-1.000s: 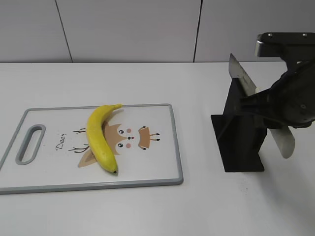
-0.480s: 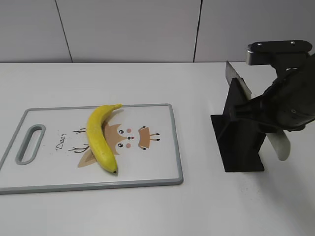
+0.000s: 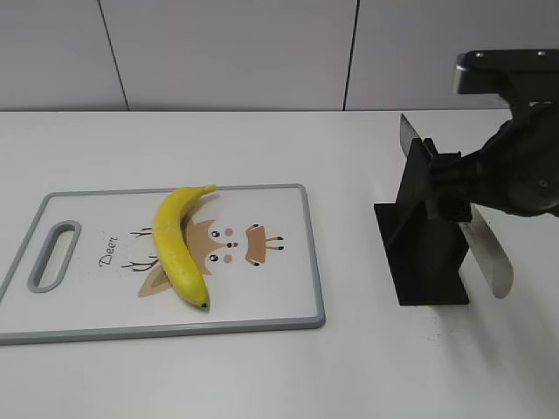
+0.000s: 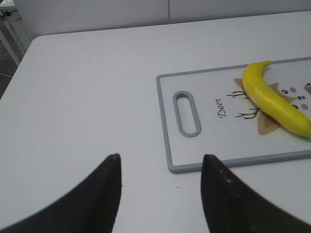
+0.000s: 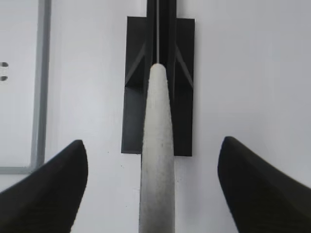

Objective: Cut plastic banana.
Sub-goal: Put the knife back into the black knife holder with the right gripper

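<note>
The right tool (image 5: 150, 184) hangs over the black knife stand (image 3: 425, 236) with its two dark fingers (image 5: 46, 187) spread wide apart, one on each side of the knife handle (image 5: 156, 155) and touching neither side of it in the right wrist view. The pale grey handle runs up the middle of that view and meets the slot of the stand, where the blade sits on edge. In the exterior view the knife (image 3: 483, 249) slants through the stand, its blade tip poking out above the back and its handle reaching down toward the front right, with the right arm's dark body close above it. The stand rests on the white surface (image 3: 367, 349), well apart from the cutting board (image 3: 301, 262). The plastic banana (image 3: 177, 245) lies on the middle of that board, over the printed deer, its stem toward the far edge and its dark tip toward the near edge. The left tool (image 4: 160, 162) hovers above the bare surface just beside the board's handle end, fingers parted and holding nothing.
</note>
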Action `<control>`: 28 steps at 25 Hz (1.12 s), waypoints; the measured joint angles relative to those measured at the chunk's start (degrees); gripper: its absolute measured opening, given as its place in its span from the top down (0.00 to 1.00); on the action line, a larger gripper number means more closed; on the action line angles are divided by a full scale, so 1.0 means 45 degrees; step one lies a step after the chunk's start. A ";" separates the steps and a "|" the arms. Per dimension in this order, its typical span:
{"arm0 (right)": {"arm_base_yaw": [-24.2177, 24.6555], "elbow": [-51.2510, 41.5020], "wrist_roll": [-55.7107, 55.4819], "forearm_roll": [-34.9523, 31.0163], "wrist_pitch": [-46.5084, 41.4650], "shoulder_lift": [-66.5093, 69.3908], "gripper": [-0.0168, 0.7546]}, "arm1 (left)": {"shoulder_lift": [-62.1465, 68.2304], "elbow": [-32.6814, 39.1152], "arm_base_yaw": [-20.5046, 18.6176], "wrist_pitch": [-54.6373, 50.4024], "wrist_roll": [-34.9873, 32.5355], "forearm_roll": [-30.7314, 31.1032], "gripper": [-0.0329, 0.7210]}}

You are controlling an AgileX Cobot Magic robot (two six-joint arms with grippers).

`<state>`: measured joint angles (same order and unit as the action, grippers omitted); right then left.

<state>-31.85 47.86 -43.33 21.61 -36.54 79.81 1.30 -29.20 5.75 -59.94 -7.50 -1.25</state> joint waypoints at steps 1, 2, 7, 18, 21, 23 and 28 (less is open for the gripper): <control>0.0000 0.0000 0.0273 -0.0076 0.0000 -0.0311 0.13 | 0.0000 0.0000 0.0000 0.0000 0.0000 0.0000 0.29; 0.0000 0.0000 0.0792 -0.0300 -0.0012 -0.0604 0.13 | 0.0000 0.0000 0.0000 0.0000 0.0000 0.0000 0.29; 0.0000 0.0000 0.5311 -0.2833 -0.0432 -0.2632 0.13 | 0.0000 0.0000 0.0000 0.0000 0.0000 -0.0015 0.28; 0.0000 -0.2275 0.9850 -0.4356 -0.1700 -0.7508 0.16 | 0.0000 0.0000 0.0000 0.0000 -0.0014 -0.0142 0.08; 0.0000 -0.3452 0.9966 -0.4378 -0.1990 -0.9252 0.18 | 0.0000 0.0000 0.0000 0.0000 -0.0014 -0.0142 0.10; 0.0000 -0.3900 0.9995 -0.4383 -0.2328 -1.0456 0.19 | 0.0000 0.0000 0.0000 0.0000 -0.0014 -0.0142 0.11; 0.0000 -0.4752 1.0030 -0.4450 -0.3114 -1.3320 0.21 | 0.0000 0.0000 0.0000 0.0000 -0.0014 -0.0142 0.13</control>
<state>-31.85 26.47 1.80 1.59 -50.56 19.87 1.30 -29.20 5.75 -59.94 -7.56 -1.89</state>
